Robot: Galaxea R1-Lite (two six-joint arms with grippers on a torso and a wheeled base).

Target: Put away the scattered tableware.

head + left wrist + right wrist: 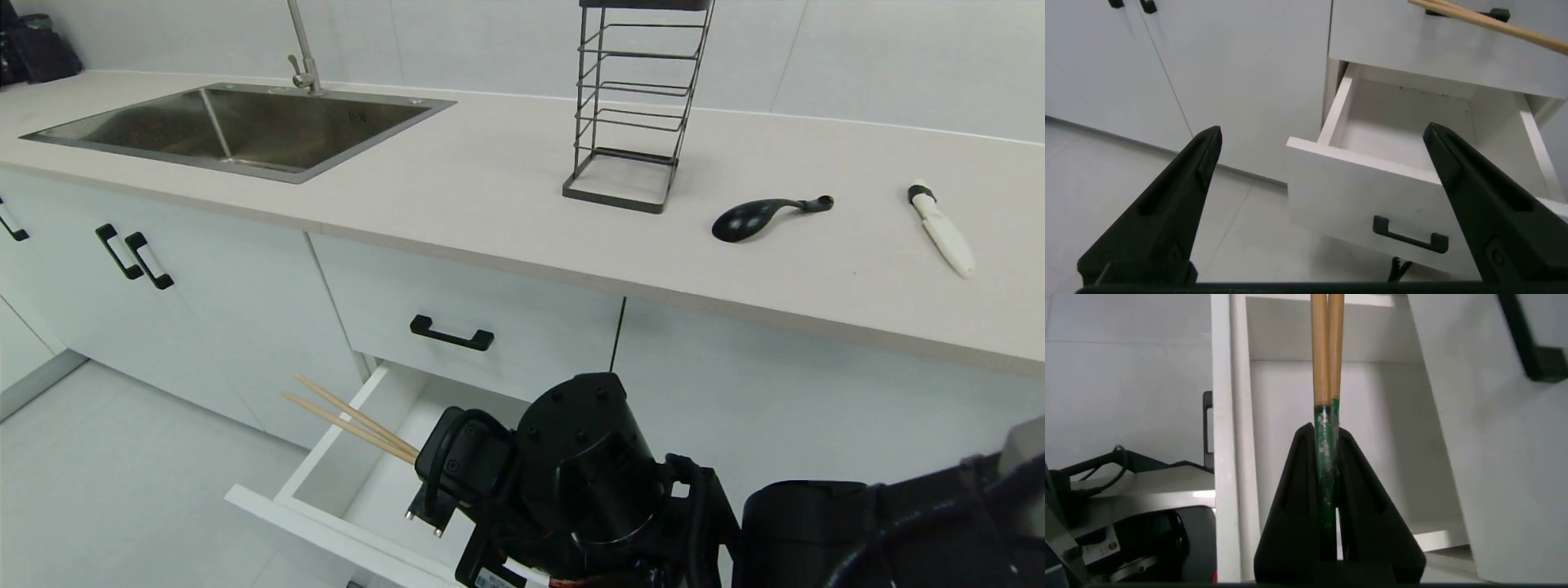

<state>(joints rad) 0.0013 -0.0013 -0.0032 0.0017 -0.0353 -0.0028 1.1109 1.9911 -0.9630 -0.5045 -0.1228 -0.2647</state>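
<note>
So, head view, chopsticks [351, 420]: a wooden pair, held at one end by the right gripper [412, 456]; the free ends point up and away over the left edge of the open drawer [326, 457].
Head view, right gripper: clamped on the chopsticks, low in front of the cabinets, above the drawer.
Head view, drawer: pulled out below the counter [490, 204].
Head view, spoon [763, 215]: black, lying on the counter just right of the wire rack [633, 106].
Head view, white utensil [943, 229]: lying on the counter, well right of the spoon.
Head view, sink [245, 122]: set into the counter at the far left.
Left wrist view, left gripper [1323, 212]: fingers wide apart, holding nothing, above the drawer [1355, 196] front.
Left wrist view, handle [1410, 234]: black, on the drawer front.
Left wrist view, chopsticks [1503, 24]: slanting across, above the drawer.
Right wrist view, right gripper [1327, 437]: fingers pressed together on the green ends of the chopsticks [1327, 351].
Right wrist view, chopsticks: side by side, touching, pointing over the drawer [1229, 416].
</note>
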